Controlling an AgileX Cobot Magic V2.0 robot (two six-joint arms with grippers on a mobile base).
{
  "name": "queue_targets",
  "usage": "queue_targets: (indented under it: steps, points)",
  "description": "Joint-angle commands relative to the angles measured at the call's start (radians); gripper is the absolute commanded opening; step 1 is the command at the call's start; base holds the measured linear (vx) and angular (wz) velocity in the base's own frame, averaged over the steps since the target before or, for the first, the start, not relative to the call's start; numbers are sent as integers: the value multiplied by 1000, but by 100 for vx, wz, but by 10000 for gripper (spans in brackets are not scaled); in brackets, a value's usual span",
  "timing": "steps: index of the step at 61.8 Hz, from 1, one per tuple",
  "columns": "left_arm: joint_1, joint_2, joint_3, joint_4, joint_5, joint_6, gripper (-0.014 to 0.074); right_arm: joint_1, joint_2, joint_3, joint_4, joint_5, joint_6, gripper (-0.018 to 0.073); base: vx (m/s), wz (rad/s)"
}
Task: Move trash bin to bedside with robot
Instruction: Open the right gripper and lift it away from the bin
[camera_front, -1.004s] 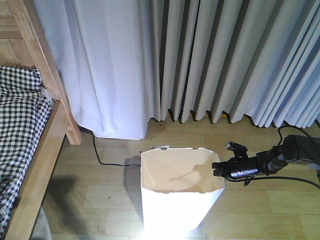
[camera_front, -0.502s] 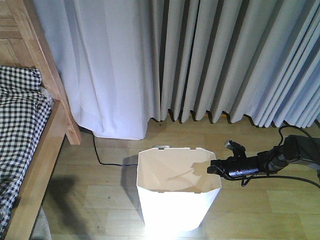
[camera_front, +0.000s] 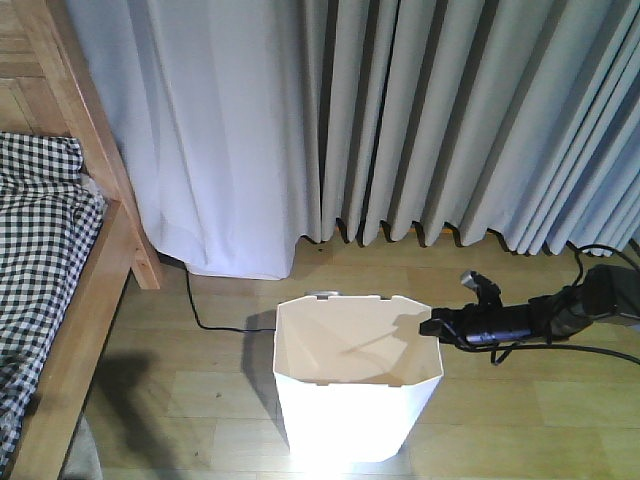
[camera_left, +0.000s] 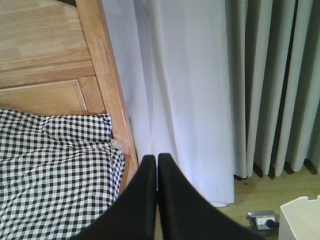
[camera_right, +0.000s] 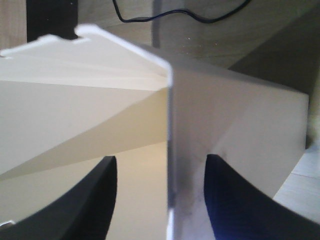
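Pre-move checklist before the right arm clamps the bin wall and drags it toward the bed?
1. Right gripper open: ok, fingers spread apart.
2. Wall of the trash bin between the fingers: ok, one finger inside, the other outside.
3. Fingers touching the wall: not ok, gaps show on both sides.
4. Bin upright on the floor: ok.
5. Path to the bed: cannot tell; a black cable lies on the floor behind the bin toward the bed.
6. Left gripper out of the way: ok, shut, empty, pointing at the curtain.
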Motion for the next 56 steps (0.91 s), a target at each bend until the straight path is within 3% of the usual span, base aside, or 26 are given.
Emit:
queue_targets:
  steps: [1,15,22,31,35,40,48,56]
  points:
    - [-6,-10,29,-5,-73,-8,-6,-13,-95,-10,-47,63,21,386,0,0]
    - [-6,-10,29,-5,-73,-8,-6,-45,-147,-10,-189,64,140,386,0,0]
    - [-6,-10,29,-5,-73,-8,-6,-60,-192,-10,-379,67,312,385,0,0]
    - [-6,-10,29,-5,-73,-8,-6,-64,-264,-10,-699,82,531,384,0,0]
    - [-6,-10,29,-5,-73,-8,-6,-64,-289,-10,-772,96,585,384,0,0]
    - [-6,-10,29,-5,-73,-8,-6,-64,-308,-10,-810,139,607,384,0,0]
    - [-6,-10,29,-5,-73,-8,-6,-64,-327,-10,-824,377,689,384,0,0]
    - [-6,-10,29,-5,-73,-8,-6,-69,-334,-13,-778,346,727,384,0,0]
